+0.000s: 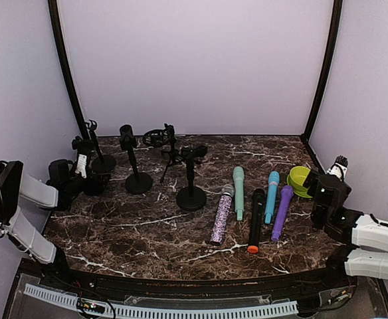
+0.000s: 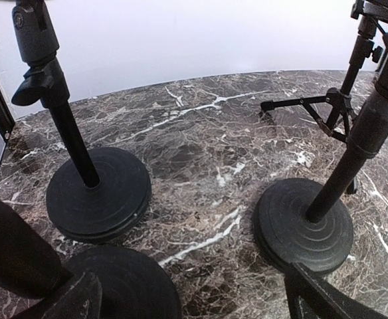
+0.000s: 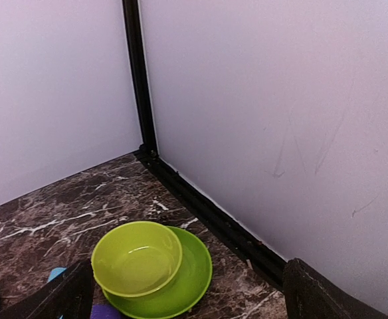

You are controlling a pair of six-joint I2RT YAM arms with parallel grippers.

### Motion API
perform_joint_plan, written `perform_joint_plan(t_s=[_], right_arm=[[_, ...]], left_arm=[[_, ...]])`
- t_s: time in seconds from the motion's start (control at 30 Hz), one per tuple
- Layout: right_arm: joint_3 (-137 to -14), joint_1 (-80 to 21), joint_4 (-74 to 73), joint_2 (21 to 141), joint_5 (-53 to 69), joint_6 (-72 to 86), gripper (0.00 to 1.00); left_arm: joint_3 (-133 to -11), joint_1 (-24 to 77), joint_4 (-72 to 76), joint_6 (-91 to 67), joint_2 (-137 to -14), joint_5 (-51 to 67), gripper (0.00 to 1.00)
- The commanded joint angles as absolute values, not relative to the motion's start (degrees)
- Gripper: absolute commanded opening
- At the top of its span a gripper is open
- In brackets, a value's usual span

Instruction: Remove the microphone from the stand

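Note:
Several black microphone stands are grouped at the back left: one by my left gripper (image 1: 82,156), one behind it (image 1: 101,158), one with a round base (image 1: 137,178), a tripod (image 1: 169,151) and one nearer the middle (image 1: 191,193). Their clips are dark, and I cannot tell whether any of them holds a microphone. Several microphones lie on the table: glittery purple (image 1: 221,214), teal (image 1: 238,193), black (image 1: 256,219), blue (image 1: 272,196) and purple (image 1: 282,212). My left gripper (image 1: 91,183) is open and low among the stand bases (image 2: 97,193) (image 2: 307,222). My right gripper (image 1: 315,185) is open and empty by the bowl.
A green bowl (image 3: 137,256) sits on a green plate (image 3: 193,276) at the right, near the black frame rail (image 3: 207,212) and the wall. A third stand base (image 2: 124,282) lies right beside my left finger (image 2: 68,302). The tripod's legs (image 2: 307,105) spread out behind.

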State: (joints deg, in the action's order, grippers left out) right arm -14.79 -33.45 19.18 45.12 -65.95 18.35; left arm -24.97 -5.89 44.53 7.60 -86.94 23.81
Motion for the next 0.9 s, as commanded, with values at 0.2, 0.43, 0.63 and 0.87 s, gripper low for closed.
perform_joint_plan(t_s=[0.2,0.43,0.63,0.87], right_arm=[[-11.3,-18.7,47.2,60.2,-50.5,8.0,1.0],[-10.9,-13.4,67.6,77.1,-40.6,1.0,1.0],[-8.8,-4.6,78.5,83.6,-28.5,3.9,1.0],[-11.7,-1.9,77.1,88.3,-18.5,3.5,1.0]], left_arm=[[-13.0,-6.5,75.4,5.1,-89.2,22.6,0.99],[-13.7,-6.6,75.6,4.5,-89.8,21.5,0.99],[-13.7,-6.6,75.4,4.6,-90.0,21.6,0.99],[-13.4,-6.6,76.6,4.5,-90.3,21.7,0.99]])
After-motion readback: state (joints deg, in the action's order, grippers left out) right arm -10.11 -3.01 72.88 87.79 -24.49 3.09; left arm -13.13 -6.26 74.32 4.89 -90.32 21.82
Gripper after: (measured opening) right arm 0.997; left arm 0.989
